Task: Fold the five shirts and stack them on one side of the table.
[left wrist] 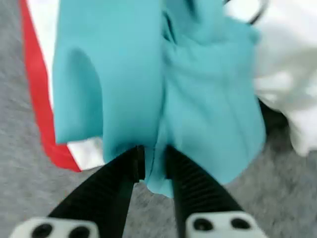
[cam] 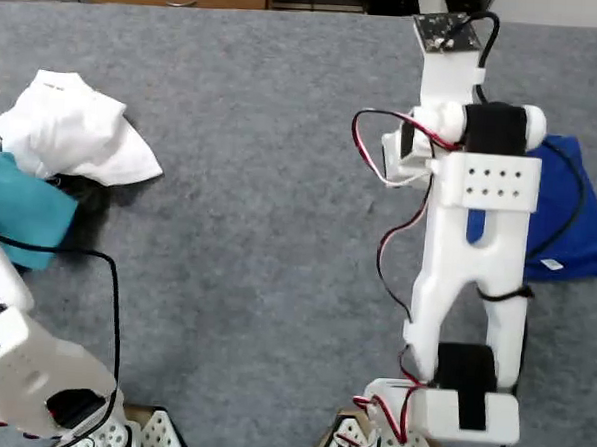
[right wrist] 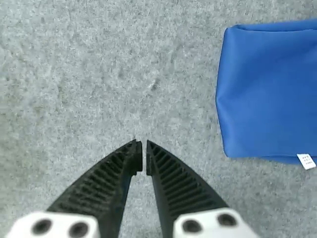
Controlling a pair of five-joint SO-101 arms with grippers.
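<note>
Bearing illegible white tag (right wrist: 307, 161), blue shirt (right wrist: 267, 89)

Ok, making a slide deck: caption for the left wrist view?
Left claw slightly open over the edge of a teal shirt, white shirt beside it on the grey table.

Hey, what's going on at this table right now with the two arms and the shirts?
The left claw is slightly open over the edge of a teal shirt in a loose pile with a white shirt at one side of the grey table. The right claw, shut and empty, is over bare table beside a folded blue shirt at the other side.
</note>
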